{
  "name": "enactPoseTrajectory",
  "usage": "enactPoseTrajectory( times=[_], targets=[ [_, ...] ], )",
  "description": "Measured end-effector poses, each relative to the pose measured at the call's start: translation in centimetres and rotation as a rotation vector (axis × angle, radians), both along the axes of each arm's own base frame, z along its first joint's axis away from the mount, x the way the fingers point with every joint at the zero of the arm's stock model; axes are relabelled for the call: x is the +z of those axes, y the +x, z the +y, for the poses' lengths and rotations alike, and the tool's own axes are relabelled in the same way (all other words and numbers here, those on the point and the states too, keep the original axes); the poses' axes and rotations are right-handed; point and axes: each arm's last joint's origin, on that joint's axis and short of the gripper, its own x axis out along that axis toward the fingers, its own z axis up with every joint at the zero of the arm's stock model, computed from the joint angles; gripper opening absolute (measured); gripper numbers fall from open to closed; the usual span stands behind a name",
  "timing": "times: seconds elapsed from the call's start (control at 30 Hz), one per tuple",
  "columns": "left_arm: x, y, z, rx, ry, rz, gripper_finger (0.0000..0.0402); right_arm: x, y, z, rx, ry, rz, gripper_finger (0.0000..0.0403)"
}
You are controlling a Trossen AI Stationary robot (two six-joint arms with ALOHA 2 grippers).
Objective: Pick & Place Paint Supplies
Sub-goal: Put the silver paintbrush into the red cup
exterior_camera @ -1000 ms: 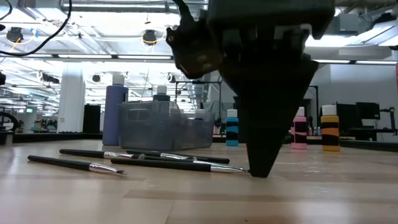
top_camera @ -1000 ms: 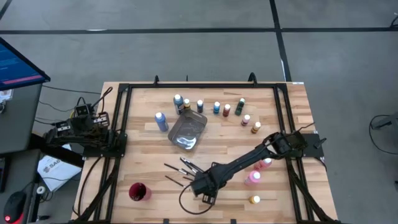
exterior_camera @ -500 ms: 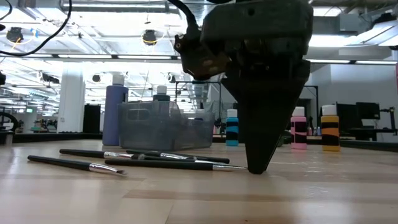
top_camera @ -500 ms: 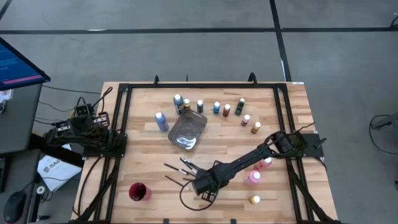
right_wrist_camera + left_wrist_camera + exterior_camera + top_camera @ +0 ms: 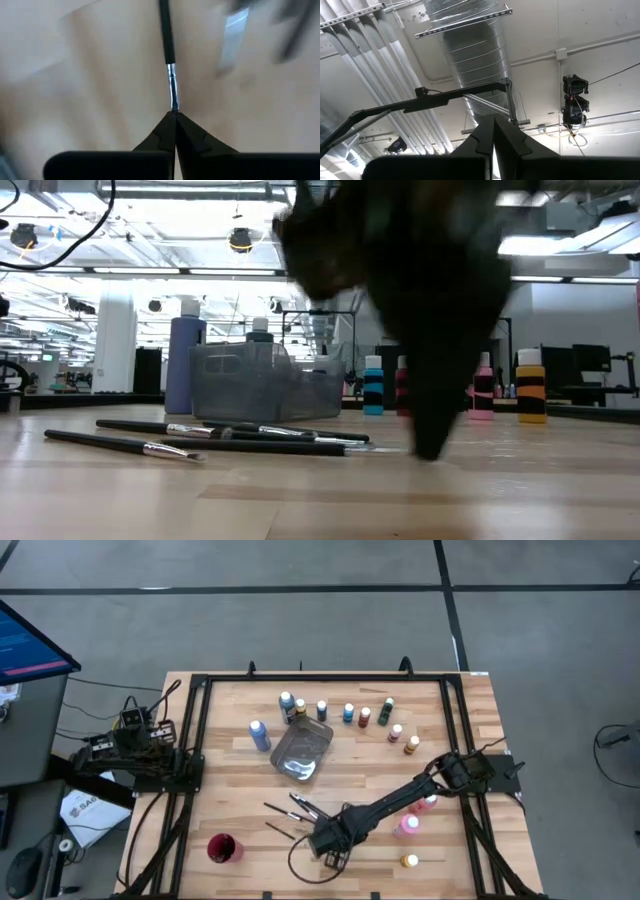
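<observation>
The right gripper (image 5: 174,116), fingers pressed together, pinches the light tip of a thin dark paintbrush (image 5: 167,55) lying on the wooden table (image 5: 240,780), near the grey plastic tray (image 5: 300,752). The left gripper (image 5: 494,131) rests shut, pointing at the ceiling.

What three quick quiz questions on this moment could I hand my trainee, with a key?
1. True or false: the right gripper is shut on the tip of a paintbrush.
2. Which sits nearest the plastic tray: A) the tall blue bottle, B) the red cup, C) the pink bottle?
3. Fill in: the left gripper points up at the ____.

Key: 1 true; 2 A; 3 ceiling.
</observation>
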Motion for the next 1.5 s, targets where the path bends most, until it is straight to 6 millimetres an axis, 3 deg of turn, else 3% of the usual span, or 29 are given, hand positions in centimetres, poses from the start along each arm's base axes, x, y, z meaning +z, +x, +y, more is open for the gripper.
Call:
enactPoseTrajectory(
  times=[0.17,0.3,0.43,0.67,0.8,1.07,1.27,1.5],
  targets=[
    [0.0,0.0,0.0,0.0,0.001,0.0,0.0003,3.9,0.1,0.5,0.016,0.135,-0.045,0.0],
    [0.0,0.0,0.0,0.0,0.0,0.0,0.0003,5.8,0.9,0.0,-0.026,0.224,-0.063,0.0],
    [0.0,0.0,0.0,0.0,0.001,0.0,0.0003,8.5,2.5,0.1,-0.067,0.498,-0.083,0.0],
    [0.0,0.0,0.0,0.0,0.0,0.0,0.0003,12.6,6.5,-0.5,-0.331,0.989,-0.201,0.0],
    [0.0,0.0,0.0,0.0,0.0,0.0,0.0003,14.6,7.8,-1.4,-0.449,1.187,-0.239,0.0],
    [0.0,0.0,0.0,0.0,0.0,0.0,0.0003,15.8,8.7,-2.5,-0.653,1.33,-0.237,0.0],
    [0.0,0.0,0.0,0.0,0.0,0.001,0.0003,15.8,8.9,-2.6,-0.781,1.339,-0.265,0.0],
    [0.0,0.0,0.0,0.0,0.001,0.001,0.0003,13.1,10.8,-1.7,-0.84,1.436,-0.315,0.0]
  ],
)
